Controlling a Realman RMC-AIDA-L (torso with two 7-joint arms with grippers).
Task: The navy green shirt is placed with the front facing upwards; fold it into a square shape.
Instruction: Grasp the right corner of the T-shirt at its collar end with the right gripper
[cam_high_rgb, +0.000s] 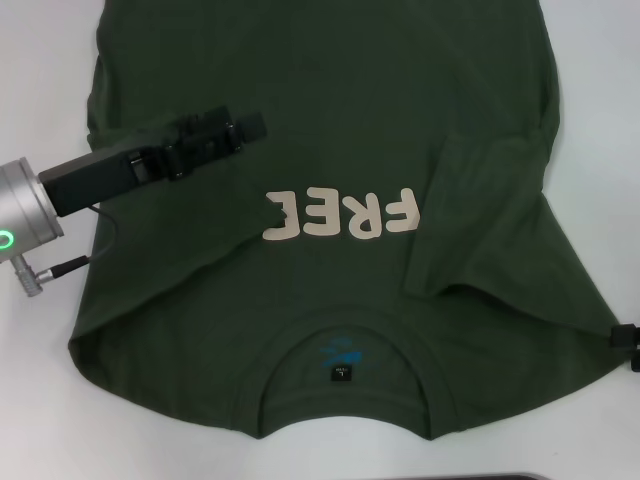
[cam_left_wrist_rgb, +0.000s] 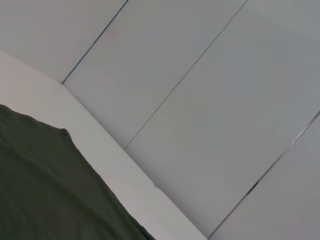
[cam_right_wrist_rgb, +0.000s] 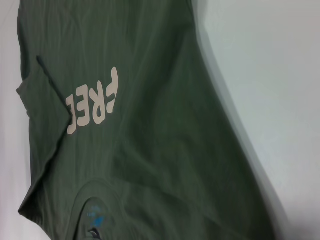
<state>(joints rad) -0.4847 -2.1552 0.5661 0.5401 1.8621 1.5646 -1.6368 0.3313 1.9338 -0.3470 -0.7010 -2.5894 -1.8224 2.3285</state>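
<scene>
The navy green shirt (cam_high_rgb: 330, 100) lies front up on the white table (cam_high_rgb: 40, 60), collar and black neck tag (cam_high_rgb: 341, 374) toward me. Cream "FREE" lettering (cam_high_rgb: 340, 213) crosses the chest. Both sleeves lie turned inward; the left fold covers the end of the lettering, and the right sleeve (cam_high_rgb: 480, 210) rests flat beside it. My left gripper (cam_high_rgb: 245, 128) hovers over the shirt's left side, pointing toward its middle. Only a sliver of my right gripper (cam_high_rgb: 628, 345) shows, at the shirt's right shoulder edge. In the right wrist view the shirt (cam_right_wrist_rgb: 150, 150) and lettering (cam_right_wrist_rgb: 95, 102) fill the left and middle of the picture.
The left wrist view shows a shirt edge (cam_left_wrist_rgb: 40, 185), a strip of white table (cam_left_wrist_rgb: 100, 145) and grey wall panels (cam_left_wrist_rgb: 210, 100) behind the table. Bare table lies left and right of the shirt. A dark object's edge (cam_high_rgb: 480, 476) sits at the near table edge.
</scene>
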